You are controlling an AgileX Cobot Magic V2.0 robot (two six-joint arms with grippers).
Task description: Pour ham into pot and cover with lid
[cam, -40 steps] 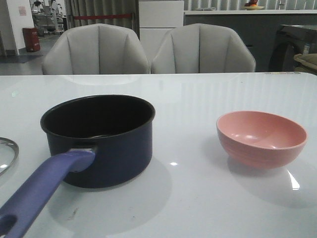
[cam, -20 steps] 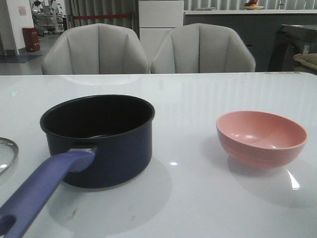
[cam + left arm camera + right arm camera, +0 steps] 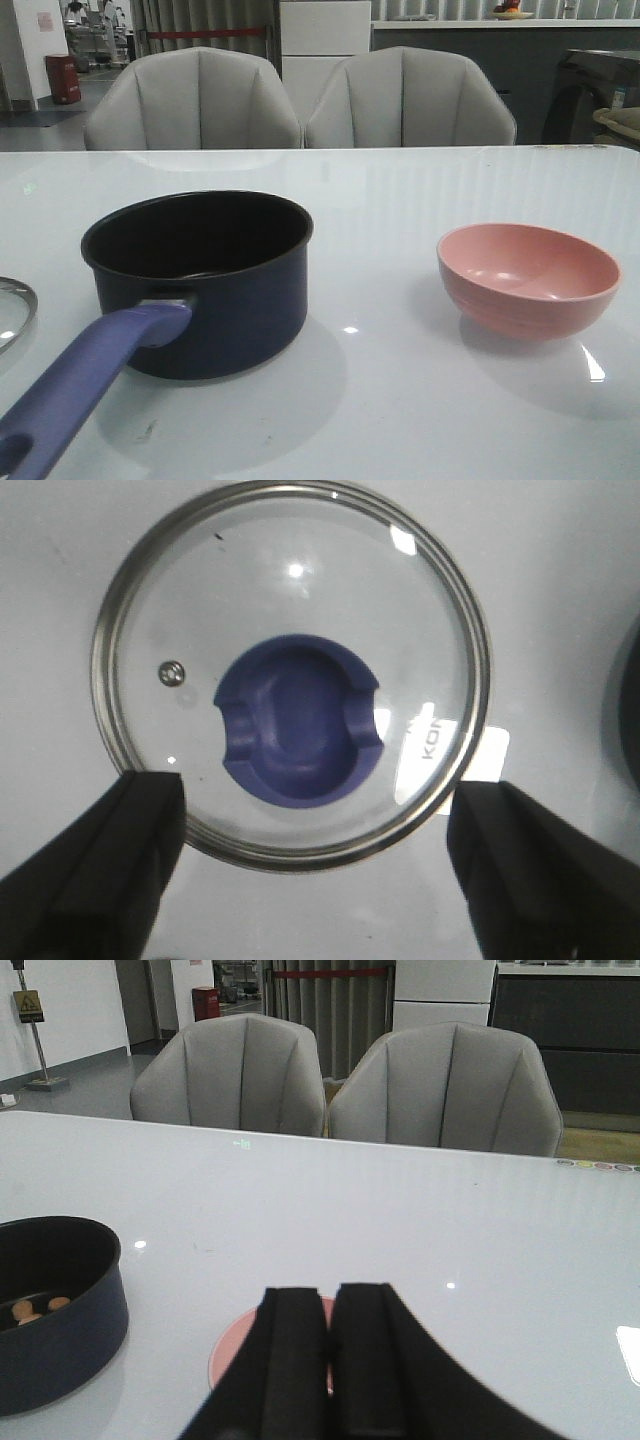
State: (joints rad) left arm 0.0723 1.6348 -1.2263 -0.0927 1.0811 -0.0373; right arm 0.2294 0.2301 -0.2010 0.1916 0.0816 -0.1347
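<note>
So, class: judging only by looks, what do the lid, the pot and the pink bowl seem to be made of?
Lid: clear glass, since the table shows through it, with a shiny steel-looking rim and a matte blue knob, probably plastic.
Pot: dark blue glossy outside, matte black inside that looks like a non-stick coating; likely metal beneath.
Pink bowl: smooth, softly shiny; plastic or glazed ceramic, cannot tell which.

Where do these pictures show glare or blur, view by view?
Front view: bright ceiling-light glints on the glossy table near the pink bowl. Left wrist view: white glare spots on the glass lid. Right wrist view: the right pincer is dark and blurred, close to the lens.
</note>
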